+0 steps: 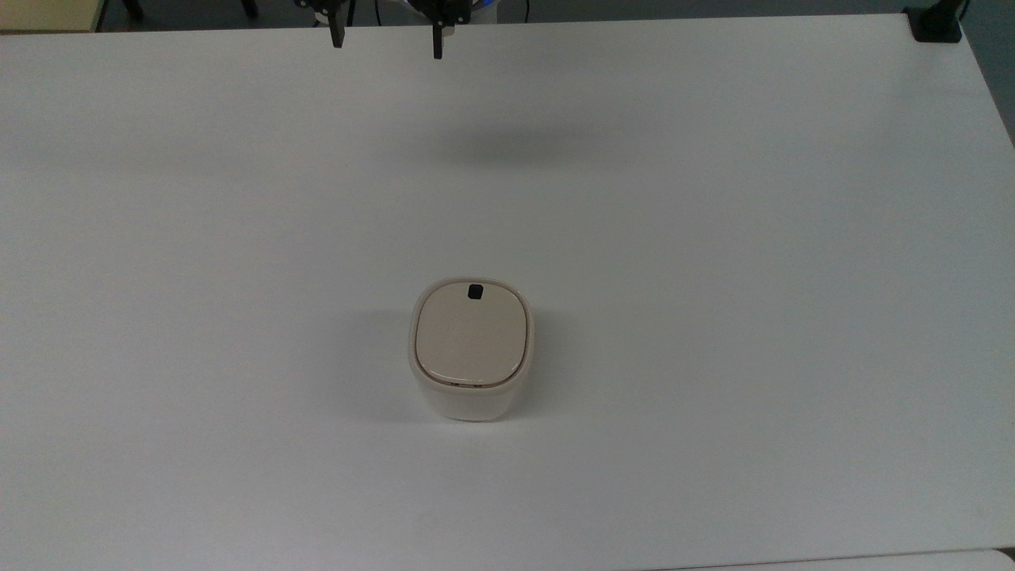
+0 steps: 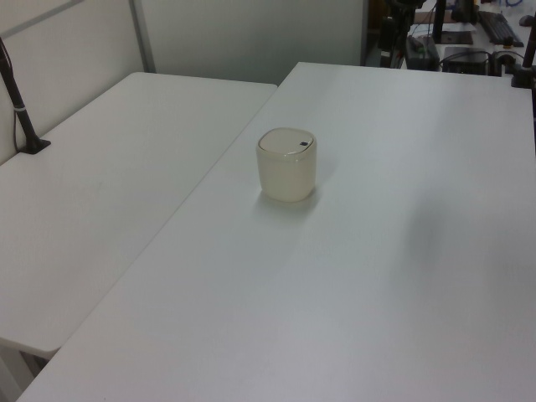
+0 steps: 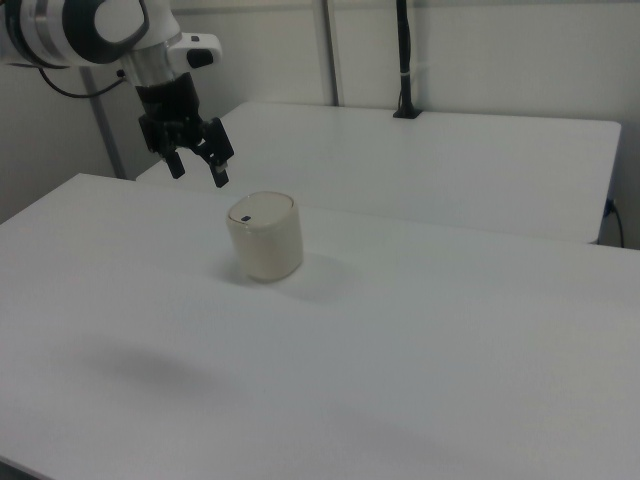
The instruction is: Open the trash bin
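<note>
Trash bin [image 1: 472,349]: cream-white, rounded-square, upright near the middle of the white table [image 1: 714,238]. Beige lid [image 1: 470,335] shut flat; small black button [image 1: 475,292] at the rim, on the edge toward the top view's upper side. Bare tabletop all round it, nothing touching or leaning on it.

Gripper [image 1: 388,40]: black, at the top view's upper edge, raised above the table and well apart from the bin. Fingers spread wide, nothing held between them. Soft shadow on the tabletop between gripper and bin.

Right view: white arm [image 3: 90,25] entering from the right view's upper left, gripper [image 3: 198,170] pointing down and hanging higher than the bin [image 3: 265,236] and nearer the camera, toward the right view's left.

Left view: bin [image 2: 287,163] with button [image 2: 303,145] on the left view's right side of the lid.

Second white table [image 2: 117,151] alongside, edge to edge with the first; black pole [image 3: 404,60] standing on it at the far side.

Black clamp [image 1: 936,24] at the top view's far right corner.
</note>
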You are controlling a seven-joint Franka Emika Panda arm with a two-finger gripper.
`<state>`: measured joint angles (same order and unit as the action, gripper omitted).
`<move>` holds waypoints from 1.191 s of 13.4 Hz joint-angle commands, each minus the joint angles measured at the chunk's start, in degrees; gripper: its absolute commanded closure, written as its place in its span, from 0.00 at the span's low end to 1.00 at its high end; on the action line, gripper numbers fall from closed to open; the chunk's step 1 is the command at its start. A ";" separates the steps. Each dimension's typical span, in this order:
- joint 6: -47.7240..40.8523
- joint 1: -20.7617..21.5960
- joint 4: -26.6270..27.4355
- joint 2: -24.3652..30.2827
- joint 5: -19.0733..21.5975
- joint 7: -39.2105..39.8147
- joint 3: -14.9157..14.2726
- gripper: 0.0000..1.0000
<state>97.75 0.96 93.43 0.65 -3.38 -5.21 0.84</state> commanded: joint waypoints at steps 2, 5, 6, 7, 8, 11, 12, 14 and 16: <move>-1.07 0.27 0.87 0.93 1.10 0.38 -0.31 0.00; -0.98 0.27 0.87 0.93 1.10 0.38 -0.31 0.00; -0.98 0.27 0.87 0.93 1.10 0.38 -0.31 0.00; -1.07 0.27 0.87 0.85 1.10 0.38 -0.31 0.00; -1.07 0.27 0.87 0.93 1.10 0.38 -0.31 0.00; -1.16 0.27 0.87 0.93 1.10 0.55 -0.31 0.00; -1.68 0.27 0.87 0.93 1.10 0.82 -0.31 0.00; -2.12 0.27 0.87 0.93 1.10 1.08 -0.31 0.00; -4.13 0.18 0.61 0.93 1.10 0.38 -0.22 0.00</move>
<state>96.60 0.96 93.44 0.65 -3.38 -5.21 0.84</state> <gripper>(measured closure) 0.000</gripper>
